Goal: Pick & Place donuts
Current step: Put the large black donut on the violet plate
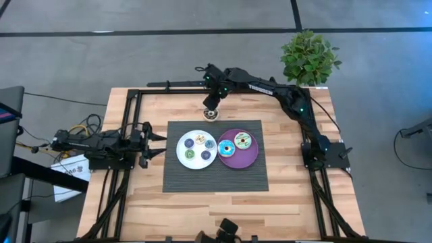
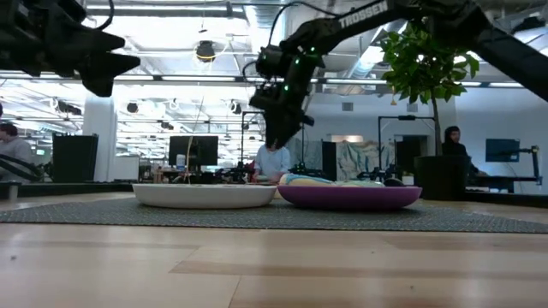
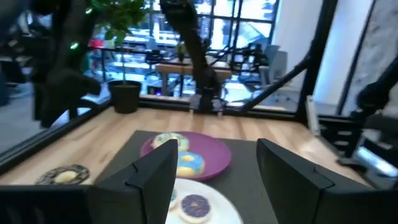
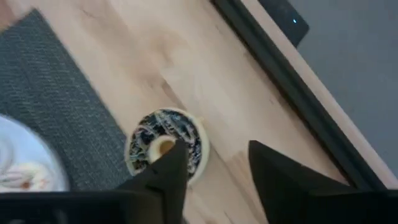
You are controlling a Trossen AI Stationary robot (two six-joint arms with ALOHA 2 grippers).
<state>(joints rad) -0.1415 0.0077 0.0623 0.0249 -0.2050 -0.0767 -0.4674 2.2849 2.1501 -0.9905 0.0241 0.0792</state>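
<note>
Beneath the right gripper (image 4: pixel 211 165), a donut (image 4: pixel 165 148) lies.

Light wood table (image 1: pixel 135 202) with a black frame along the edges. Dark ribbed mat (image 1: pixel 182 177) sits mid-table, square to the edges. On the mat: white round plate (image 1: pixel 196 163) on the left side, purple round plate (image 1: pixel 237 160) on the right side, rims touching or nearly so. One dark-iced donut with white sprinkles (image 1: pixel 211 115) lies directly on the bare wood, just off the mat's far edge, near the table's far edge. Potted plant (image 1: pixel 310 57) stands at the far right corner; can't tell if it rests on the table or just behind it.
</note>
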